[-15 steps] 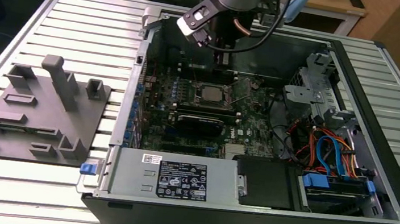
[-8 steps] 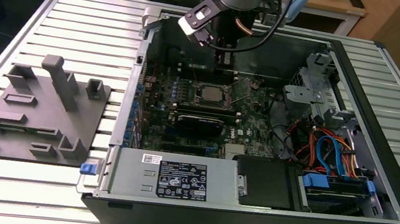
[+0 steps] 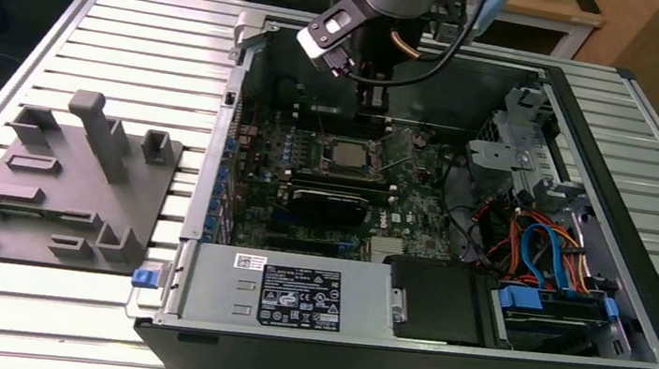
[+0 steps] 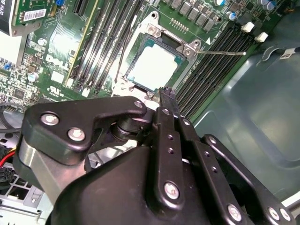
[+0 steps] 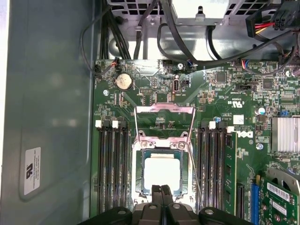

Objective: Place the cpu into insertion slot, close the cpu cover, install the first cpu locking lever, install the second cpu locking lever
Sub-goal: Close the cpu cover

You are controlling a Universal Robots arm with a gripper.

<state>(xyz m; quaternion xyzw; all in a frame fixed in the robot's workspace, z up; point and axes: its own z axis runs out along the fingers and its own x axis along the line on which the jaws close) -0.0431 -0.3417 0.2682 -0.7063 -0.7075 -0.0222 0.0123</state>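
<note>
The cpu (image 5: 161, 173), a pale square chip, lies flat in the black-rimmed insertion slot (image 5: 139, 174) on the green motherboard; it also shows in the second wrist view (image 4: 153, 64) and the exterior view (image 3: 342, 155). The cpu cover (image 5: 164, 108), a thin silver frame, stands swung open beyond the slot, on the side away from my fingers. A thin wire locking lever (image 5: 194, 174) (image 4: 220, 53) sticks up beside the slot. My gripper (image 5: 161, 193) (image 4: 166, 96) (image 3: 370, 119) hovers just above the slot's near edge, shut, with nothing between its fingers.
Long black memory slots (image 5: 112, 168) flank the socket. A black card (image 3: 327, 205), the grey power-supply box (image 3: 291, 293), and a drive cage with coloured cables (image 3: 548, 249) fill the case. A grey fixture plate (image 3: 66, 180) lies on the slatted table at the exterior view's left.
</note>
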